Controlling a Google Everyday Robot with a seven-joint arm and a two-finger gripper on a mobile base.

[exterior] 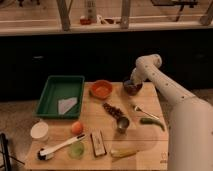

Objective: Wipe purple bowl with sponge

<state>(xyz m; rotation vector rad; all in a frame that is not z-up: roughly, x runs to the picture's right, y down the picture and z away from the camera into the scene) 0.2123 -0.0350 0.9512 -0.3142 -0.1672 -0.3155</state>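
Note:
The purple bowl (133,89) is small, round and dark. It sits at the back right of the wooden table (150,145), to the right of the orange bowl (101,89). My gripper (131,83) reaches down from the white arm (165,87) and is right at the bowl, over its rim and inside. It covers part of the bowl. The sponge does not show as a separate thing; it is hidden or too dark to make out at the gripper.
A green tray (52,97) holding a white cloth (67,105) stands at the left. On the table lie a cluster of dark fruit (113,110), a metal cup (122,124), a fork (143,111), a green pepper (151,122), a banana (123,152), a dark striped block (98,143), an orange fruit (76,127), a white bowl (39,131) and a brush (59,147).

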